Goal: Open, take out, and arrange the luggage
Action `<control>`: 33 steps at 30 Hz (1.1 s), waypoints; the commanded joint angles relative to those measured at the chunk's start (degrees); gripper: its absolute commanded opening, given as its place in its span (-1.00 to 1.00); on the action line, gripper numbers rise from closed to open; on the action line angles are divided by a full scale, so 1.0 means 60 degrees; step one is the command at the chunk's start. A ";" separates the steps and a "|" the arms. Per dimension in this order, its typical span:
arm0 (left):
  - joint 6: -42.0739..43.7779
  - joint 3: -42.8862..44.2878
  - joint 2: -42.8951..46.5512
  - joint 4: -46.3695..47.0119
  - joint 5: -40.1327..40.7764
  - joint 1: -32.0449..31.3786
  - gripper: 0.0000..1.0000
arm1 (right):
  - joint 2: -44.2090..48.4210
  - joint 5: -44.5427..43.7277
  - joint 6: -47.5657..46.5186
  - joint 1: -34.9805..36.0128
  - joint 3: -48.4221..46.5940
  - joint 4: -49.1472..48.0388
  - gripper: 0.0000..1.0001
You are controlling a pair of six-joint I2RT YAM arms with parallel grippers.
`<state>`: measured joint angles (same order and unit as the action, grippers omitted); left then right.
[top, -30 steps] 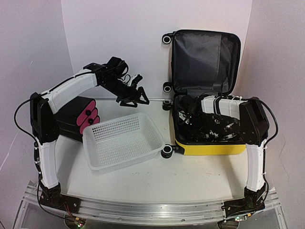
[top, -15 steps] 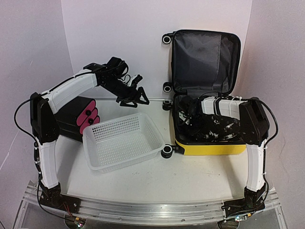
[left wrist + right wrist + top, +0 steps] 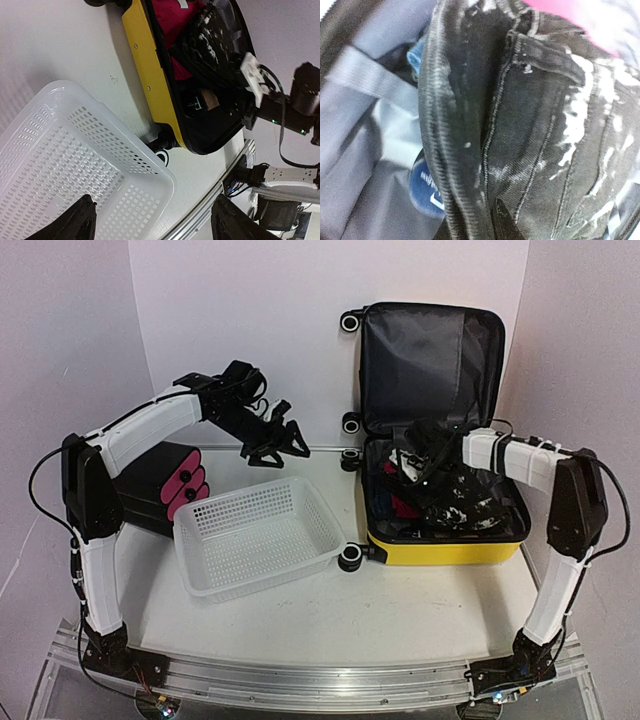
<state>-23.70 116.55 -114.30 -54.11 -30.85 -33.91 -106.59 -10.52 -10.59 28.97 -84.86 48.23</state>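
Observation:
The yellow suitcase (image 3: 440,550) lies open at the right, its grey-lined lid (image 3: 430,360) leaning on the back wall. It also shows in the left wrist view (image 3: 142,65). My right gripper (image 3: 415,455) is over the suitcase's left part, shut on a black denim garment with white splatter (image 3: 455,490), which hangs up out of the shell. That garment (image 3: 530,125) fills the right wrist view and hides the fingers. My left gripper (image 3: 278,440) hangs open and empty above the far edge of the white mesh basket (image 3: 270,575), also seen from the left wrist (image 3: 155,227).
A black case with pink round ends (image 3: 175,485) lies left of the basket. A red garment (image 3: 172,20) and a brown item (image 3: 210,100) lie in the suitcase. A blue round label (image 3: 427,192) lies beside the denim. The basket wall (image 3: 75,150) is below my left gripper.
My right arm has risen and swung back, pulling the black denim garment up out of the suitcase. My left gripper has barely moved and stays open.

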 commanded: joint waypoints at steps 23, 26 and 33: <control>-1.2346 0.3367 -0.3262 0.1591 -0.1237 -0.1509 0.99 | 0.2690 0.3796 0.0220 0.0235 0.0279 0.0209 -1.00; -1.2550 0.3977 -0.3815 0.1889 -0.0855 -0.1862 0.99 | 0.2748 0.3945 0.0212 0.0357 0.0280 0.0209 -1.00; -1.2539 0.3570 -0.3702 0.2322 0.0028 -0.2332 0.99 | 0.2779 0.4060 0.0090 0.0574 0.0423 0.0179 -1.00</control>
<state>-97.19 137.64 -138.72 -43.33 -34.68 -48.03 -93.51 9.61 -9.43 31.05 -81.60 52.64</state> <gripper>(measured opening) 0.994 0.162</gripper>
